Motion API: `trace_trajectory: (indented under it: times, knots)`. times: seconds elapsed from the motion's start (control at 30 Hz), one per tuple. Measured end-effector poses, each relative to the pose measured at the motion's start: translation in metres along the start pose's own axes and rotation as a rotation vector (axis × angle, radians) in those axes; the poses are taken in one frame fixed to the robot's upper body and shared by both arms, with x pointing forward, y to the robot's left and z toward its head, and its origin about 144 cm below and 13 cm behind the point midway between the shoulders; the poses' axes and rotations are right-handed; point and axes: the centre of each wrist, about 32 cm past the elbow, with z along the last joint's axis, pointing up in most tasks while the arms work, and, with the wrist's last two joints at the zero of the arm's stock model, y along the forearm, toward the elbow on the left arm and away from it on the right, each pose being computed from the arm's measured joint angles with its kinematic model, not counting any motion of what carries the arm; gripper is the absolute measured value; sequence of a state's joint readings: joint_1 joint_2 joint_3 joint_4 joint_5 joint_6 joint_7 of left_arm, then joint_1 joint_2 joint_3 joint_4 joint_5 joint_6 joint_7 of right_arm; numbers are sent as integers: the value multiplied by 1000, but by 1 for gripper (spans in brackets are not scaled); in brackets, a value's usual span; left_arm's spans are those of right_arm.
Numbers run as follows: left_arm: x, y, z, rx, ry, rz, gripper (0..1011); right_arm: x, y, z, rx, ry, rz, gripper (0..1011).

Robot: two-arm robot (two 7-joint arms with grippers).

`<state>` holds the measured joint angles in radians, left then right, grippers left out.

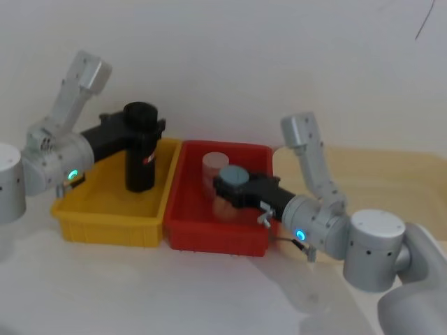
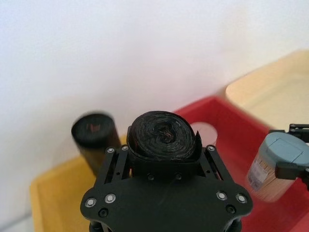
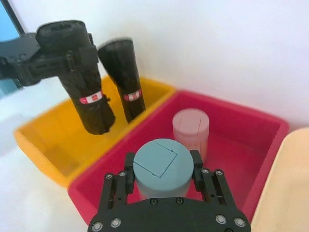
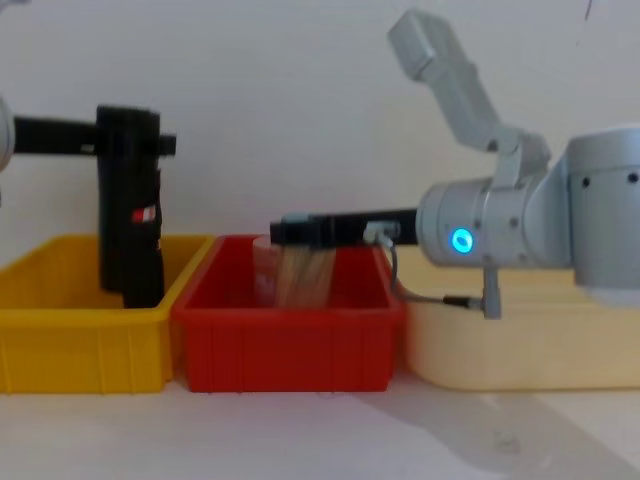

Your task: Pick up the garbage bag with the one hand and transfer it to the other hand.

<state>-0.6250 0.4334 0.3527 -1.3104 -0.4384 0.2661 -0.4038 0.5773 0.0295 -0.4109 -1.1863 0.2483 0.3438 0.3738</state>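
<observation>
While the garbage bag (image 1: pixel 140 157) awaits its handover, it is held upright over the yellow bin (image 1: pixel 105 230) with the left gripper's (image 1: pixel 142 124) jaws clamped near its top. Its lower end hangs inside that bin's walls, perhaps just clear of the floor. Over the red bin (image 1: pixel 209 241) adjoining the yellow bin, the right gripper's (image 1: pixel 230 185) jaws are closed around a grey-lidded jar (image 1: pixel 232 174), so no free hand is yet offered. A second roll (image 3: pixel 126 77), standing in the yellow bin, is revealed by the right wrist view but is hidden behind the held one in the chest view.
</observation>
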Motion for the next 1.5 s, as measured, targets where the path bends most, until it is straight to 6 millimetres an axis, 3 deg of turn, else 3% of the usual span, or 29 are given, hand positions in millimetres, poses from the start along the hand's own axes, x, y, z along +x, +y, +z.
trace_trajectory:
  times: [0.33,0.7,1.27,1.5]
  knots:
    - [-5,-15,37,-78,-48,-53,504,10,-17,29,115,72,-2,660]
    - [4,-55,71,-148,-87,-157,504,29,-40,51,211,104,-105,660]
    - [12,-131,77,-229,-17,-384,504,58,-88,33,229,64,-287,660]
    - [9,-144,79,-241,-5,-432,504,67,-97,20,215,34,-347,660]
